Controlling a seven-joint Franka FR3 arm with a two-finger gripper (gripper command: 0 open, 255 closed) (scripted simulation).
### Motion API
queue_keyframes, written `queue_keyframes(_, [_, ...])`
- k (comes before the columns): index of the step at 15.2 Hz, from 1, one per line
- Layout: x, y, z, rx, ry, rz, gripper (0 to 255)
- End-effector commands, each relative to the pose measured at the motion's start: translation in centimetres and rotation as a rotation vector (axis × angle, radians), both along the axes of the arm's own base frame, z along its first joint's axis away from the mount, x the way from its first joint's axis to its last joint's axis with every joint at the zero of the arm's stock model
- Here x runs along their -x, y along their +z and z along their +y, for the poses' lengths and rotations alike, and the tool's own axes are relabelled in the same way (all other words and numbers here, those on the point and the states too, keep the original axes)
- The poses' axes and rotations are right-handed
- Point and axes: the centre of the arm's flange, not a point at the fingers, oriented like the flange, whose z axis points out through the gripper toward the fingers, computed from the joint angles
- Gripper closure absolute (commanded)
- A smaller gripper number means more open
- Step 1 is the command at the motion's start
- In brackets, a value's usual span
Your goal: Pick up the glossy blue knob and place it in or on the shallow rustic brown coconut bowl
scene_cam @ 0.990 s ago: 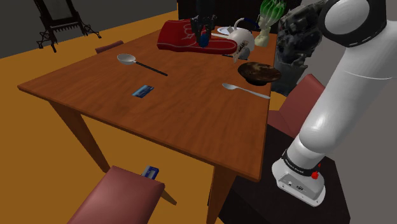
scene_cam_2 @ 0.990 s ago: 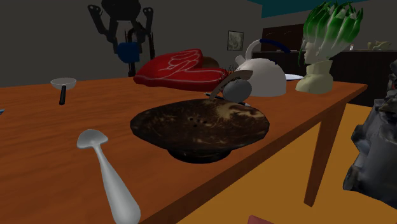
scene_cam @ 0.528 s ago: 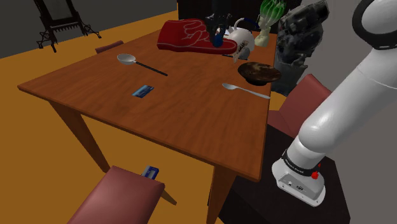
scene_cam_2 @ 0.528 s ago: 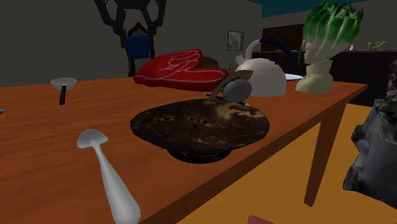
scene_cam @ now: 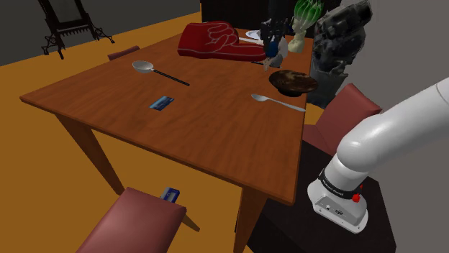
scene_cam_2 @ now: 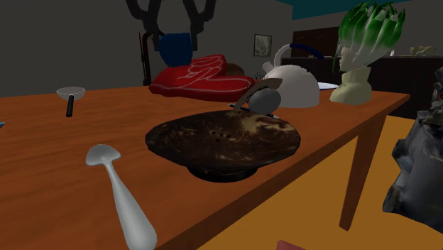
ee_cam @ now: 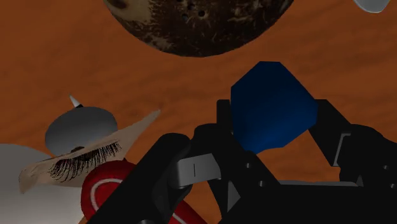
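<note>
The all-black two-finger gripper (ee_cam: 275,124) is seen closed on the glossy blue faceted knob (ee_cam: 271,102). The knob is clasped between the two black fingers (ee_cam: 222,124) and carried well above the brown wooden table (ee_cam: 57,57). Open air is left all round the hand from above, as the second exterior view shows. Below and close beside the gripper, things are crowded together: a small grey-and-tan brush (ee_cam: 83,137), a white teapot (scene_cam_2: 291,85) and a red folded cloth (scene_cam_2: 192,74). Just ahead of the fingertips the shallow dark brown speckled bowl (ee_cam: 197,25) is found. Its rim is unobstructed, and a strip of bare tabletop is seen between it and the knob. The bowl is set near the table's edge. Beyond it, farther from the gripper, a silver spoon (scene_cam: 277,103) is laid flat.
</note>
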Motion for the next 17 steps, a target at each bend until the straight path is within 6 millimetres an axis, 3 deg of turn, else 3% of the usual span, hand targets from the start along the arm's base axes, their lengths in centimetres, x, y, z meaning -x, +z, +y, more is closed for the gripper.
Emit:
queue_keyframes(1, [2.5,0.2,-1.1,-0.001,0.000,0.000,255])
queue_keyframes(7, [9.8,0.5,-4.1,-0.001,0.000,0.000,255])
queue_keyframes(17, [10.2,-4.3,-4.2,-0.001,0.000,0.000,255])
